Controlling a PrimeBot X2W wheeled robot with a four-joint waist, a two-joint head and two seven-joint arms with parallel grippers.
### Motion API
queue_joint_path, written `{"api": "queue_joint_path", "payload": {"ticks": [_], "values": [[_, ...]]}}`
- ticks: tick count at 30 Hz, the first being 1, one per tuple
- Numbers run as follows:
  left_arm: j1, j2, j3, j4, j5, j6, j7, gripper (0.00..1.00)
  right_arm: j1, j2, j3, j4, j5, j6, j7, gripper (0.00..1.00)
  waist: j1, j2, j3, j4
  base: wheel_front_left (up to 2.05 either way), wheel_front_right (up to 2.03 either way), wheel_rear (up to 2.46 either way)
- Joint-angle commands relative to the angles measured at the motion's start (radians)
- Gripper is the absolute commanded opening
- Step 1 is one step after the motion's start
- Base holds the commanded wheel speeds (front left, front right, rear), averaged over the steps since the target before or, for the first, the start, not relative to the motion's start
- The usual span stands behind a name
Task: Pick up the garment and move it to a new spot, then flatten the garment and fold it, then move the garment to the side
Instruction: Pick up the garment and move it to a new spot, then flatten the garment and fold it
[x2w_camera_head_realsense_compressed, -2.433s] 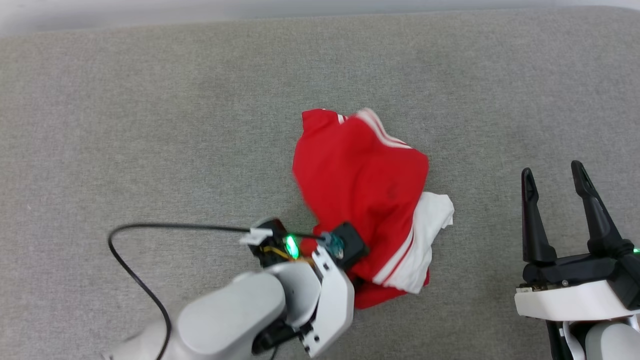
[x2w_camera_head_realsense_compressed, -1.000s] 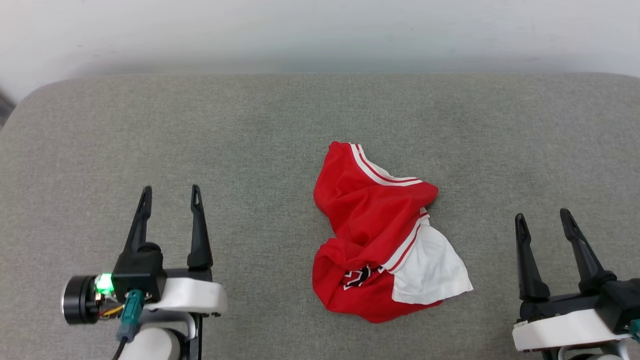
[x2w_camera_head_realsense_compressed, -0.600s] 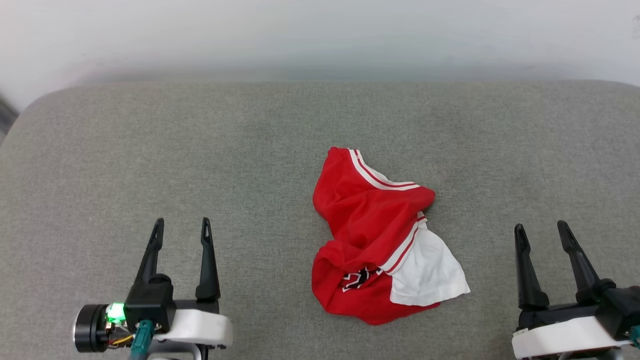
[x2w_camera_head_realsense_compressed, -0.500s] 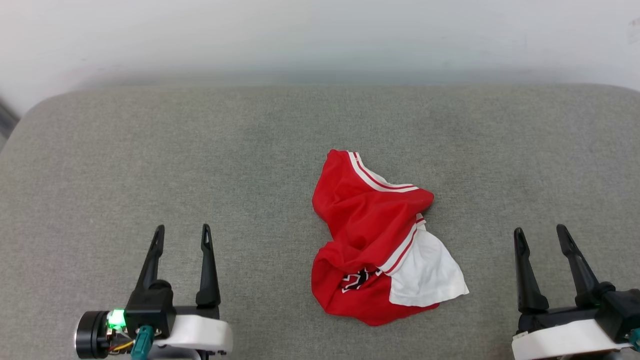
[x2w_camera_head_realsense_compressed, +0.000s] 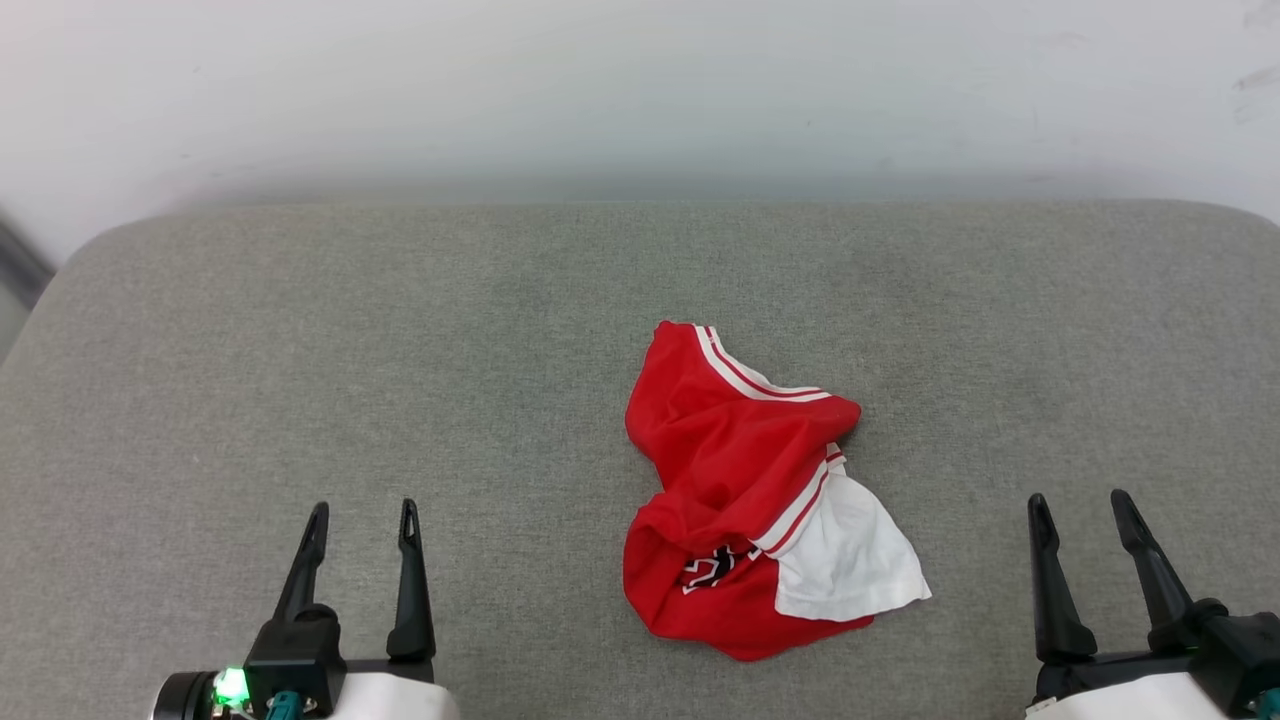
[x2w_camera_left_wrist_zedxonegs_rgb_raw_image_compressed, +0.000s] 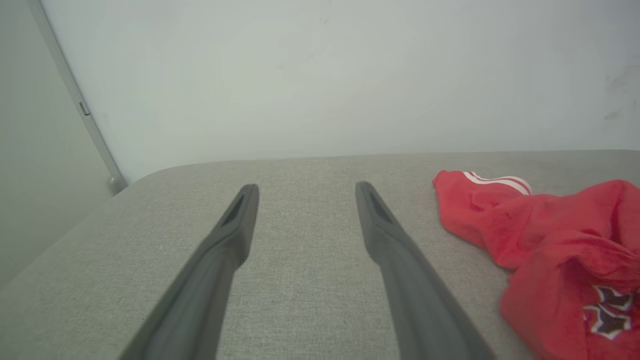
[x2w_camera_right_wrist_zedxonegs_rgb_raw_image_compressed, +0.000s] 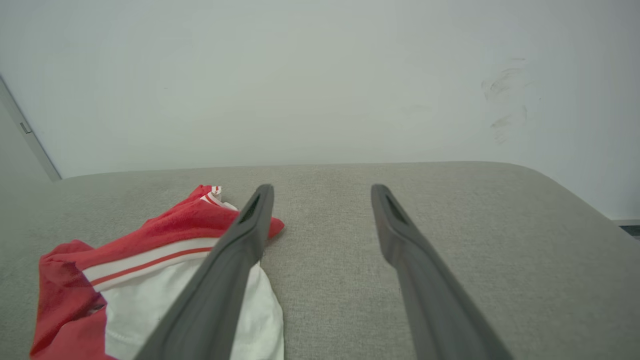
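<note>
Garment (x2w_camera_head_realsense_compressed: 730, 450) lies crumpled on grey cushion (x2w_camera_head_realsense_compressed: 400, 350), far from its edges.

My head camera looks steeply down on the grey cushion (x2w_camera_head_realsense_compressed: 300, 350). Both wrist cameras skim it low, facing the wall (x2w_camera_left_wrist_zedxonegs_rgb_raw_image_compressed: 320, 75); all three views share the garment (x2w_camera_head_realsense_compressed: 740, 470).

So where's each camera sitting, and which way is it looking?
Head view: on the head, looking down at the red jersey on the grey cushion; open left gripper and right gripper show.
Left wrist view: low, facing the wall; its fingers show, jersey at right.
Right wrist view: likewise, jersey at left.
All share the jersey.
</note>
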Motion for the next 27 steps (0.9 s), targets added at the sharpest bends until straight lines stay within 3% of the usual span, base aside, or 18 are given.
{"api": "queue_joint_path", "payload": {"ticks": [1, 13, 22, 27], "values": [[0.007, 0.0, 0.006, 0.001, 0.003, -0.001, -0.003, 1.0, 0.007, 0.001, 0.001, 0.003, 0.001, -0.001, -0.002, 1.0, 0.0, 0.0, -0.001, 0.0, 0.0, 0.0, 0.0], [0.015, -0.032, 0.04, 0.022, 0.035, -0.052, -0.003, 1.0, -0.012, 0.001, -0.006, -0.007, -0.018, -0.001, -0.002, 1.0, 0.0, 0.0, -0.008, 0.002, 0.0, 0.0, 0.0], [-0.012, -0.052, 0.056, 0.029, 0.043, -0.065, -0.003, 1.0, -0.214, 0.001, -0.002, -0.129, -0.141, -0.001, -0.002, 1.0, 0.0, 0.0, 0.013, -0.002, 0.0, 0.0, 0.0], [-0.018, -0.057, 0.056, 0.036, 0.044, -0.07, -0.003, 1.0, -0.36, -0.121, 0.096, -0.015, -0.193, -0.001, 0.003, 1.0, 0.0, 0.0, 0.02, -0.005, 0.0, 0.0, 0.0]]}}
